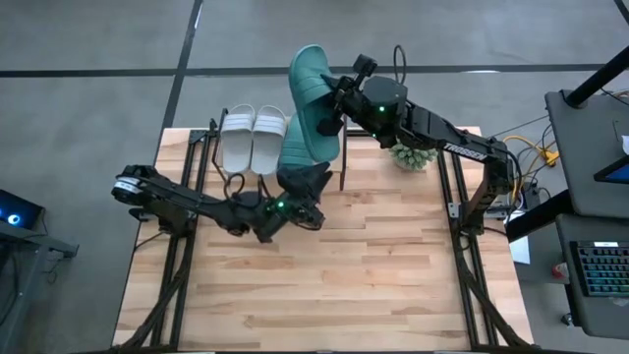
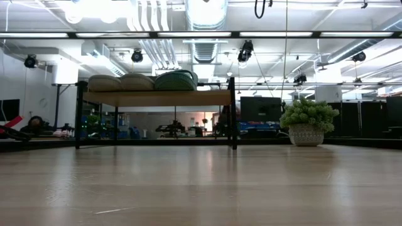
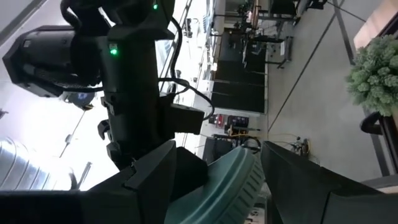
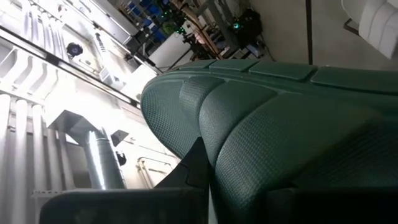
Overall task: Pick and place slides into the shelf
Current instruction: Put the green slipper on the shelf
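Up at the shelf's right end, the right gripper [image 1: 327,116] is clamped on a teal slide [image 1: 312,79], its fingers pressed together into the foam, with the sandal tilted up and its toe reaching toward 12 o'clock past the table's far edge. Directly at 6 o'clock from it, the left gripper [image 1: 307,189] is open toward the same teal slide [image 1: 298,147], its fingers [image 3: 155,177] spread wide on either side of the ribbed foam. There are two teal slides, one in the right gripper and one on the shelf [image 1: 346,147]. At 9 o'clock from them, two pale grey-white slides [image 1: 254,138] lie side by side on the shelf's plank. One potted plant [image 1: 413,155] stands on the table [image 1: 324,285] at 3 o'clock from the shelf.
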Available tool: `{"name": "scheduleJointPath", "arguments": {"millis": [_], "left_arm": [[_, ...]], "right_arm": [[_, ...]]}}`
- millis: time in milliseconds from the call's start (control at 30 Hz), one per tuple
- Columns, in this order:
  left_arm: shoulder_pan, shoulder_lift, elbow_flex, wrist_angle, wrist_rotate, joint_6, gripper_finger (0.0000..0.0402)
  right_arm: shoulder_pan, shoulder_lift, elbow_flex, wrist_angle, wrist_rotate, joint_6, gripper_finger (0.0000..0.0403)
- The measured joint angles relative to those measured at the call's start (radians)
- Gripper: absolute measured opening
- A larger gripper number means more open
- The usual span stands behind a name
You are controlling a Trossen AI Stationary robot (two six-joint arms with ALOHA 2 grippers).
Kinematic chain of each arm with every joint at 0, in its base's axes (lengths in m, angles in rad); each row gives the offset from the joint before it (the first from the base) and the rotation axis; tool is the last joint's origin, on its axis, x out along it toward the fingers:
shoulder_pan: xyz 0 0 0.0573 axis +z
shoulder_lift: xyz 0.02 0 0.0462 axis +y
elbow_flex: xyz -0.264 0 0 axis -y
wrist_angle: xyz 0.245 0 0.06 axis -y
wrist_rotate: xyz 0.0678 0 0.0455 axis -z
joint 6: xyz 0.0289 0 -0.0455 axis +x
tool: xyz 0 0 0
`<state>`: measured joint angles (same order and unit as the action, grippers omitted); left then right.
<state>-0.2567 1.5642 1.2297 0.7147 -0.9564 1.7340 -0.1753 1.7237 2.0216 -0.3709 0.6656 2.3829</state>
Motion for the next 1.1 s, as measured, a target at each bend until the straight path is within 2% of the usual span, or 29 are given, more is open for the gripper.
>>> {"name": "scheduleJointPath", "arguments": {"millis": [267, 567, 1100], "left_arm": [[0.021, -0.007, -0.001, -0.086, 0.02, -0.001, 0.0219], [0.065, -0.028, -0.001, -0.101, 0.033, 0.005, 0.0219], [0.081, -0.05, -0.014, -0.157, 0.047, 0.0, 0.0219]], "right_arm": [[0.0, 0.0, 0.0, 0.001, -0.006, 0.0, 0.0013], [0.011, 0.0, 0.001, 0.008, -0.01, 0.011, 0.0013], [0.016, -0.012, 0.001, 0.0, -0.009, 0.014, 0.0013]]}}
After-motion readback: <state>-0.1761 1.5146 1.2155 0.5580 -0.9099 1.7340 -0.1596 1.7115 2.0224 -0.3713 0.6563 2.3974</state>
